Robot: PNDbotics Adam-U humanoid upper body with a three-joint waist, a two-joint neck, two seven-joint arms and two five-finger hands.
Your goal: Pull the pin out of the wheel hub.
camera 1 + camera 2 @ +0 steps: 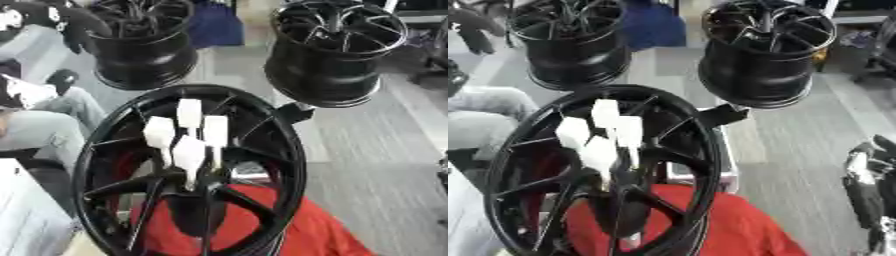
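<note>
White pins stand in wheel hub; right hand grip unclear.

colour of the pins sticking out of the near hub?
White. The pins stand out against the black wheel hub; clearest in the left eye view.

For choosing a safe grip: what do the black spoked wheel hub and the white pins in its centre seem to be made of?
The black spoked wheel hub looks like painted or coated metal, with a faint sheen along its rim. The white block-headed pins look like matte plastic, uniformly white, without reflections; this is uncertain.
</note>
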